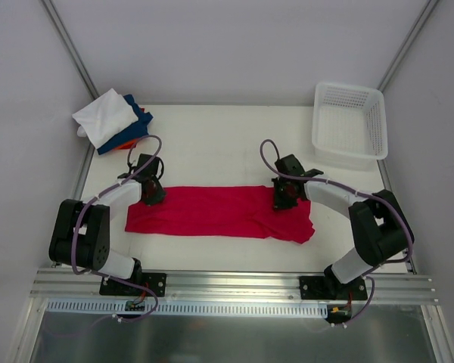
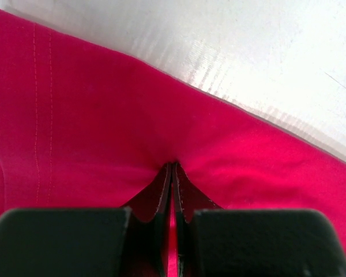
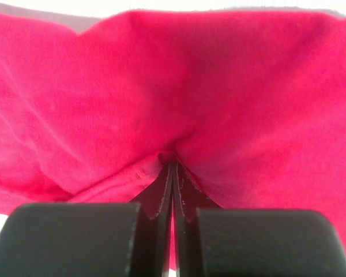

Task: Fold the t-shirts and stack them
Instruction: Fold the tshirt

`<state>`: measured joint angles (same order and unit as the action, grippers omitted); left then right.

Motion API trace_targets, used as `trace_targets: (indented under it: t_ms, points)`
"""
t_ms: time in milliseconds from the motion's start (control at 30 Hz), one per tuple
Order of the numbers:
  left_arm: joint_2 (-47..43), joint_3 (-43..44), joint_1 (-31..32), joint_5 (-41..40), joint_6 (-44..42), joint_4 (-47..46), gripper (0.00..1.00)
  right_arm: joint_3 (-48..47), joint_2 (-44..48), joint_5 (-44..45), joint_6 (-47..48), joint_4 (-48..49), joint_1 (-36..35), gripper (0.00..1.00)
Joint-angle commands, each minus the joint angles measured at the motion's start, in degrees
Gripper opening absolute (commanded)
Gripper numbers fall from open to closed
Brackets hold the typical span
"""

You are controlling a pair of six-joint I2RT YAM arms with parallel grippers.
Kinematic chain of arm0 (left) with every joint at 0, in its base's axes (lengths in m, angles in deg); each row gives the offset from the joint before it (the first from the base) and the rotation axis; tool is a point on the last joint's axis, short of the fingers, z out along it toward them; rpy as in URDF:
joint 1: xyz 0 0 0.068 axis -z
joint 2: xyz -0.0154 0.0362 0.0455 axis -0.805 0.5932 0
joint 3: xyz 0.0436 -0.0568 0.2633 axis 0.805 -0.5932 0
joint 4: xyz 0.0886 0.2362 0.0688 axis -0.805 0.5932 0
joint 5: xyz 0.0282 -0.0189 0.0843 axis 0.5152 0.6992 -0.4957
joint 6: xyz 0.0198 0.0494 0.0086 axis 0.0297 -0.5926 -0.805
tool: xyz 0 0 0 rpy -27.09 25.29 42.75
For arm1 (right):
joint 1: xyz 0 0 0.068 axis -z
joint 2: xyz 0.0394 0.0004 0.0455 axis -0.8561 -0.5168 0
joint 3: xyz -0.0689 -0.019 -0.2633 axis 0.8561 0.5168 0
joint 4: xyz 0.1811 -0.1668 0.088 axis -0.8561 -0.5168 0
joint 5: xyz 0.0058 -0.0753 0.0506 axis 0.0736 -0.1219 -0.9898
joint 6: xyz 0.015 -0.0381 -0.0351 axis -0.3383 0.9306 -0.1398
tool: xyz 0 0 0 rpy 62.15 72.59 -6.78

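1. The red t-shirt point(image 1: 219, 212) lies flat on the table point(image 1: 212, 144), in the middle between the 2 arms.
2. It is folded into a long, narrow band. Its long axis runs left to right, roughly parallel to the table's near edge.
3. The band's left end is squared off. The right end is wider and rumpled, and dips a little toward the near right.
4. The pictures do not show which end holds the collar. A double line of stitching shows near the left end in the left wrist view.
5. The left gripper point(image 1: 153, 193) is clenched on the far edge of the red t-shirt at its left end, with cloth puckered where the fingers meet.
6. The right gripper point(image 1: 281, 198) is clamped on the far edge near the right end, and the fabric bunches into folds at its tips.
7. A folded pile sits at the far left corner, well apart from the red one. The white t-shirt point(image 1: 106, 117) is on top, the dark blue t-shirt point(image 1: 138, 121) is under it, and an edge of the orange t-shirt point(image 1: 125, 142) peeks out on the near side.
8. A white lattice basket point(image 1: 349, 125) stands at the far right corner.
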<state>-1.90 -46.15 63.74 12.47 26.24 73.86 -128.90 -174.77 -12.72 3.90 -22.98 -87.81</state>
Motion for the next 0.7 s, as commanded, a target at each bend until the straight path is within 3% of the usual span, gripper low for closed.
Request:
trace_targets:
  t_ms: [0, 367, 667]
  points:
    - [-0.5, -1.9, 1.7, 4.1, 1.8, 4.0, 0.00, -3.7, -2.4, 0.2, 0.4, -0.9, -0.3, 0.01]
    - [-11.2, -6.8, 7.4, 3.7, 6.5, 8.7, 0.00, -14.7, -12.4, 0.2, 4.0, -3.0, 1.9, 0.00]
    - [-18.8, -11.0, 13.3, 2.9, 11.8, 12.2, 0.00, -29.2, -22.6, -1.4, 6.2, -7.0, 5.2, 0.01]
